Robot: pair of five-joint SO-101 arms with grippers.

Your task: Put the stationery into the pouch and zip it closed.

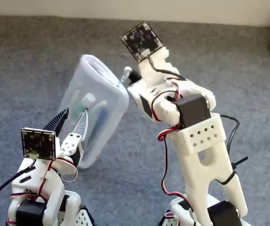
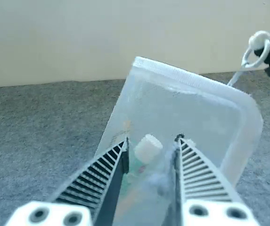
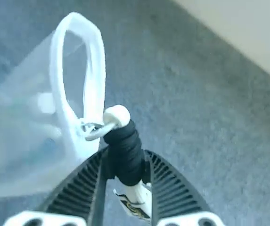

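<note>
High view: the clear pouch leans tilted over the grey surface, with a white-capped tube inside it. The left gripper is at the pouch's lower end, the right gripper at its upper corner.

Left wrist view: the fingers are part open at the pouch, on either side of the tube.

Right wrist view: the fingers clamp the black zip pull beside the pouch's open mouth. The print on its tag is too small to read.

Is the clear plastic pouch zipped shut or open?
Open: the clear plastic pouch has a white-edged mouth gaping in a loop.
</note>
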